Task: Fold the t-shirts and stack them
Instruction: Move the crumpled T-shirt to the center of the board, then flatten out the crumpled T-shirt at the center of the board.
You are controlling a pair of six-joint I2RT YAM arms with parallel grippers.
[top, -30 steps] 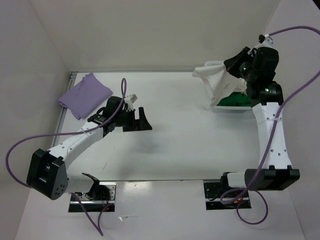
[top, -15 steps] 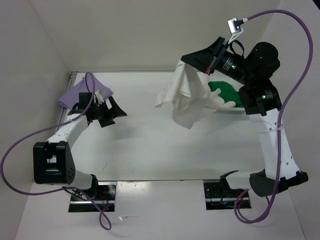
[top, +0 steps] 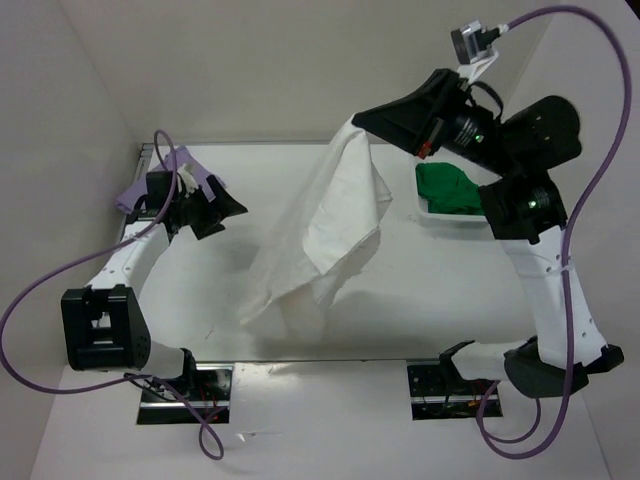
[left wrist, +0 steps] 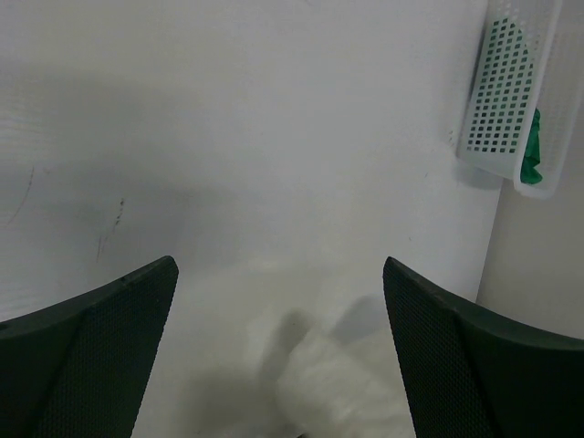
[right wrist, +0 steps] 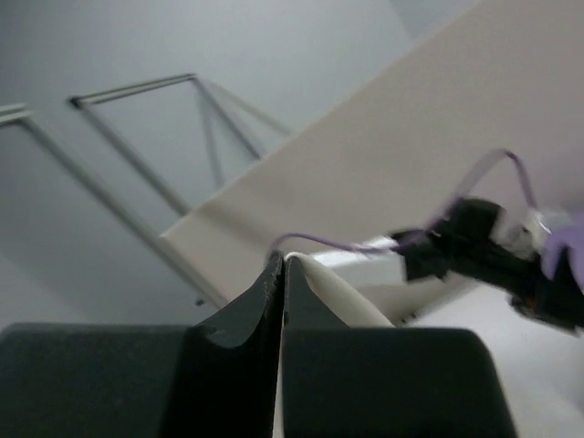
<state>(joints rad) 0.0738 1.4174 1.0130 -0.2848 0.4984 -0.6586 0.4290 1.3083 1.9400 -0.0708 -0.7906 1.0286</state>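
Right gripper (top: 362,120) pinches the white t-shirt (top: 322,225) aloft; left gripper (top: 225,204) gapes wide, empty, by the lavender t-shirt (top: 132,193)

Three t-shirts are distributed over the surface (top: 420,290). The first t-shirt (top: 135,192) is located at the far left corner and is partly covered by the left arm (top: 130,262). The second t-shirt (top: 330,225) is suspended over the middle. It is clamped at its top between the right fingers (top: 362,117), which are raised above the far right area, and it is draped diagonally toward the near left, well apart from the first t-shirt. The third t-shirt (top: 448,188) is contained in the basket (top: 432,214). The basket is positioned at the far right, just right of the second t-shirt, and is partly covered by the right arm (top: 540,270).
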